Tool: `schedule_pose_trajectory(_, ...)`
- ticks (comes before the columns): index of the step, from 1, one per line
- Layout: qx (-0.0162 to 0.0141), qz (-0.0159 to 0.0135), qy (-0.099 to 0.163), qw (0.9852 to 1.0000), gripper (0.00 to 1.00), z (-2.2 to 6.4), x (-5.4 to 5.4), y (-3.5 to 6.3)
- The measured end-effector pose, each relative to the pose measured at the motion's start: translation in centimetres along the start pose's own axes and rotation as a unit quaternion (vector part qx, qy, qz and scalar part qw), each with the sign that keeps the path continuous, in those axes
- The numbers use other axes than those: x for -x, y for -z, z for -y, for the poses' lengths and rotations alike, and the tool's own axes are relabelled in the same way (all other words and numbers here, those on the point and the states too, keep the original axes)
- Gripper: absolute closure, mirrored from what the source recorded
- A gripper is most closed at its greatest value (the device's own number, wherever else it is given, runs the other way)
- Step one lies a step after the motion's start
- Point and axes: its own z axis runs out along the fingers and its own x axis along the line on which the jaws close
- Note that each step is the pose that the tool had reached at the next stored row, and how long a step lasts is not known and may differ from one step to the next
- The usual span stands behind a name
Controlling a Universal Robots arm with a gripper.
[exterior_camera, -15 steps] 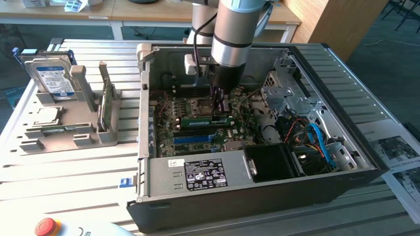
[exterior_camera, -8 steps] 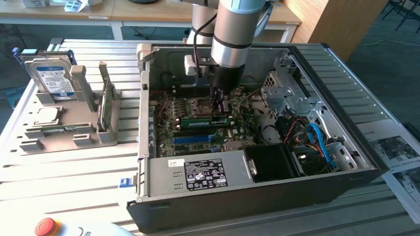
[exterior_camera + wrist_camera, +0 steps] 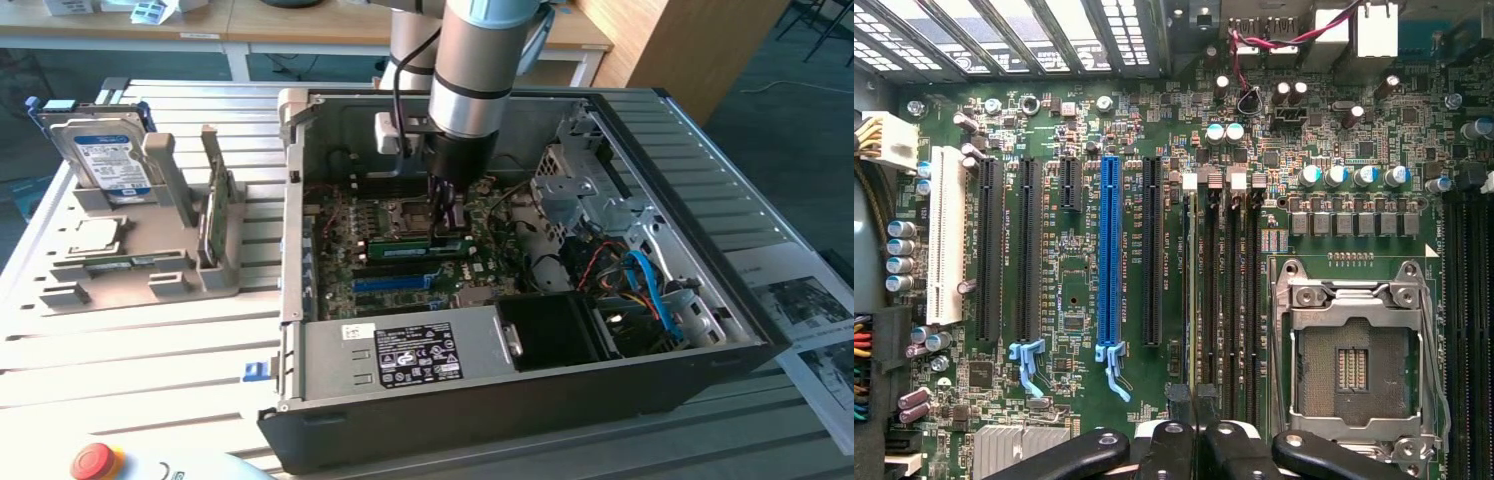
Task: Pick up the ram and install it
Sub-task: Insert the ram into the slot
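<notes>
Ram: I see a thin green stick (image 3: 416, 240) lying along the motherboard inside the open case, right under my tool; in the wrist view its top edge (image 3: 1194, 300) runs edge-on down a memory slot beside the processor socket.
Tool: my tool (image 3: 447, 205) is down inside the case, fingers drawn nearly together on the ram's upper edge; in the wrist view the black fingers (image 3: 1172, 450) meet over the end of that stick.
Memory slots: dark parallel slots (image 3: 1239, 300) just beside the ram, white latches at their far ends.
Processor socket: an empty socket with a silver metal frame (image 3: 1354, 365), near the slots.
Expansion slots: one blue slot (image 3: 1110, 250), several black ones and one white one (image 3: 946, 235); printing on the board next to them is too small for me to read.
Case: a black tower (image 3: 747, 330) on its side, lid off, blue cables (image 3: 647, 285) in the corner on the exterior view's right.
Power supply: a grey box (image 3: 400, 350) at the near edge of the case, with a black label (image 3: 420, 352) of white marks I cannot read.
Holder: a grey rack (image 3: 134, 270) on the slatted surface (image 3: 134, 360), at the exterior view's left, well apart from the case.
Hard drive: standing upright in the rack, blue-and-white label (image 3: 107, 160), wording illegible.
Green card: upright in the rack (image 3: 211, 215), beside the drive.
Red button: at the near corner of the surface (image 3: 94, 462).
Printed sheets: on the surface at the exterior view's right (image 3: 807, 300), text unreadable.
</notes>
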Motion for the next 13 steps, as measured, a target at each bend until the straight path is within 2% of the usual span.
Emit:
schedule_pose_trajectory(8,-0.0002,0.0002,0.0,1.0,0.88,0.01,0.01,-0.01)
schedule_pose_trajectory(9,-0.0002,0.0001,0.0,1.0,0.82,0.01,0.0,-0.01)
schedule_pose_trajectory(11,-0.0001,0.0001,0.0,1.0,0.82,0.0,0.0,-0.01)
schedule_pose_trajectory(12,0.0,0.0001,0.0,1.0,0.75,0.0,0.0,-0.01)
schedule_pose_trajectory(13,0.0,0.0,0.0,1.0,0.75,0.0,0.0,0.0)
